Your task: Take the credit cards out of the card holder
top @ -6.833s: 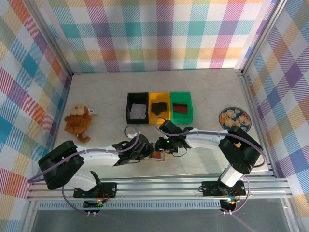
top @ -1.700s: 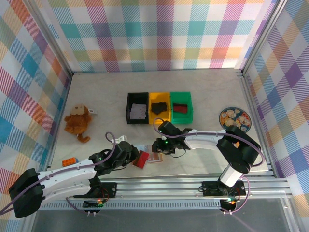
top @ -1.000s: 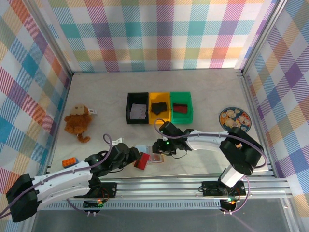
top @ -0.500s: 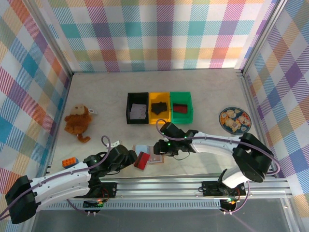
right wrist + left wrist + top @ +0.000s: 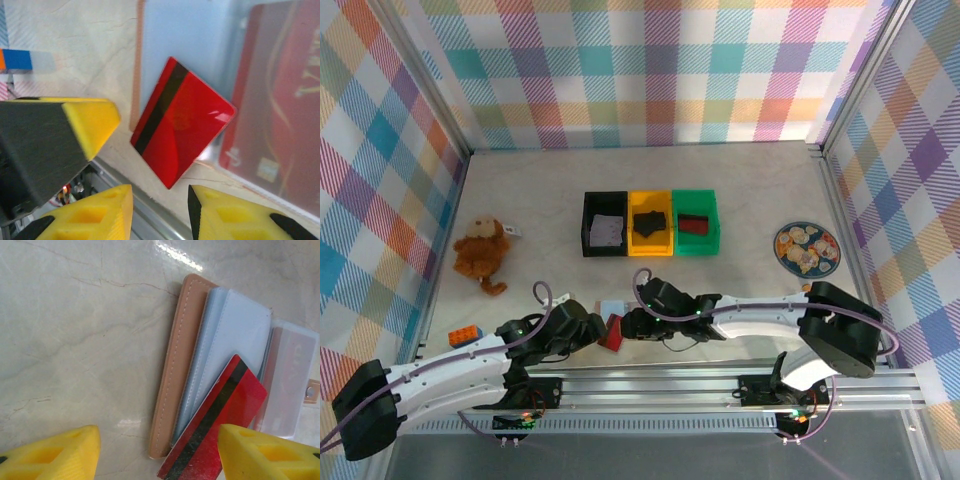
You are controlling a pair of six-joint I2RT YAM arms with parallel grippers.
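Note:
The card holder (image 5: 172, 365) lies open on the table, tan cover at the edge and pale blue inside (image 5: 185, 40). A red credit card (image 5: 220, 430) with a black stripe rests slanted across its near corner, seen also from the right wrist (image 5: 182, 122) and from above (image 5: 612, 333). A second red card (image 5: 280, 100) sits in the clear sleeve. My left gripper (image 5: 160, 460) is open, straddling the holder's edge and the red card, gripping neither. My right gripper (image 5: 160, 215) is open just short of the card's corner, and its arm hides most of the holder from above.
The holder's pale blue inside shows just behind the red card. Black (image 5: 605, 225), yellow (image 5: 650, 222) and green (image 5: 695, 222) bins stand mid-table. A plush monkey (image 5: 480, 250), a toy block (image 5: 465, 336) and a plate (image 5: 806, 245) are off to the sides. The table's metal rail (image 5: 130, 210) runs close by.
My right gripper has slid left and toward the near edge, over the holder, up to the red card. The left gripper's jaws have widened; the card has stayed in place.

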